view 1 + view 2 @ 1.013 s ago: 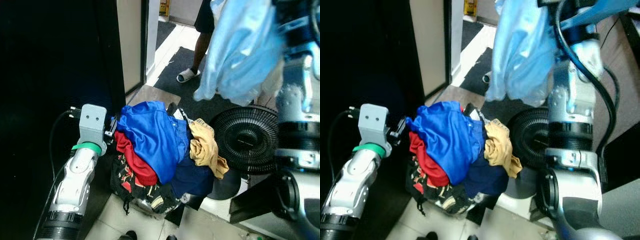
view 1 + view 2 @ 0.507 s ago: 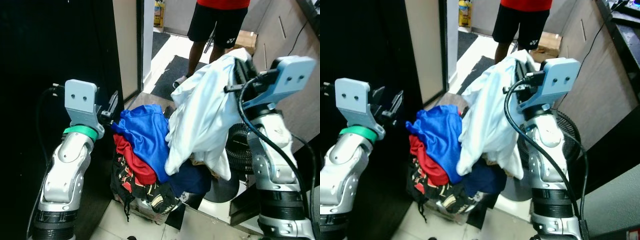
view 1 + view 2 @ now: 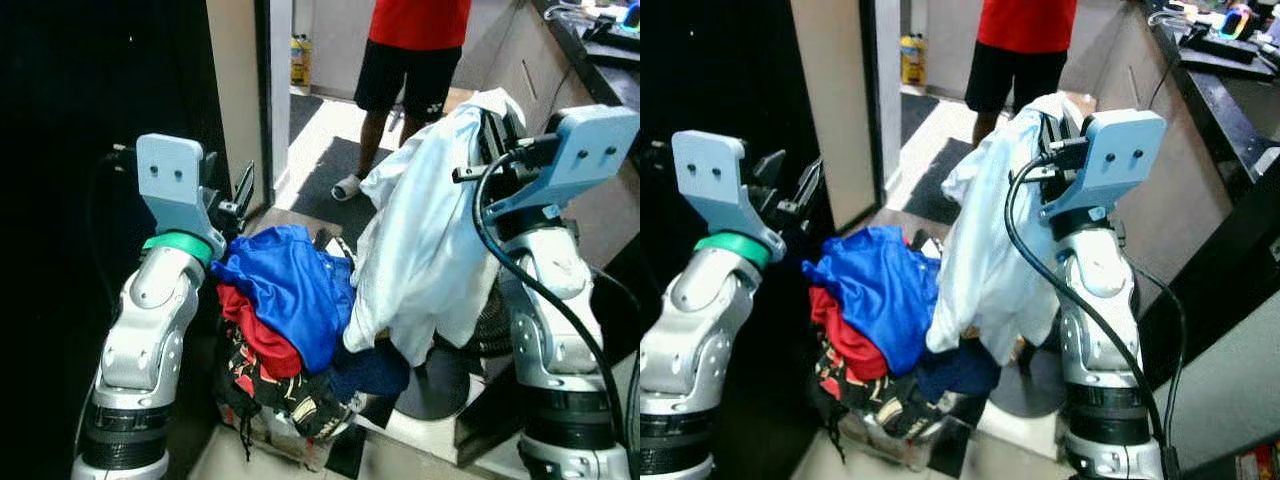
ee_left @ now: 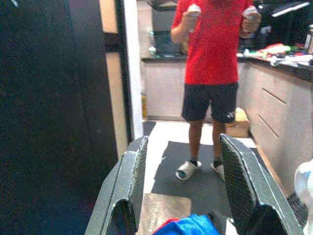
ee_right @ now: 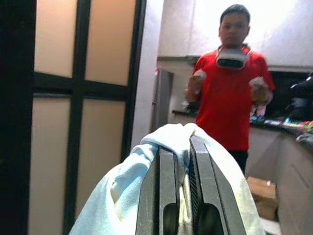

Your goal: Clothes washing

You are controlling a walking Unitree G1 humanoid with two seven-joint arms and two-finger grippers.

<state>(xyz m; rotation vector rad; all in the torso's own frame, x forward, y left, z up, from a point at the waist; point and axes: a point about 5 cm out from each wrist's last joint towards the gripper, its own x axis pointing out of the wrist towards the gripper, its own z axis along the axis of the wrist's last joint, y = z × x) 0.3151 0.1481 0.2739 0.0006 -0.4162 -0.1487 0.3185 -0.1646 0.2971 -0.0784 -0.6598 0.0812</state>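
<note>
1. Between the two fingers of the right pincer (image 5: 179, 196), pinched tight, one pale blue shirt (image 3: 425, 250) hangs above the laundry pile (image 3: 290, 330).
2. The left pincer (image 4: 183, 186) is spread, holding nothing, beside the pile's blue garment (image 3: 285, 285).
3. One person (image 4: 212, 73) stands beyond.

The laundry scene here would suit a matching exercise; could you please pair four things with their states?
Things:
1. right pincer
2. left pincer
3. blue garment
4. person

States:
A. open, holding nothing
B. on top of the clothes pile
C. standing beyond the doorway
D. shut on the white shirt

Pairs: 1-D, 2-A, 3-B, 4-C
</note>
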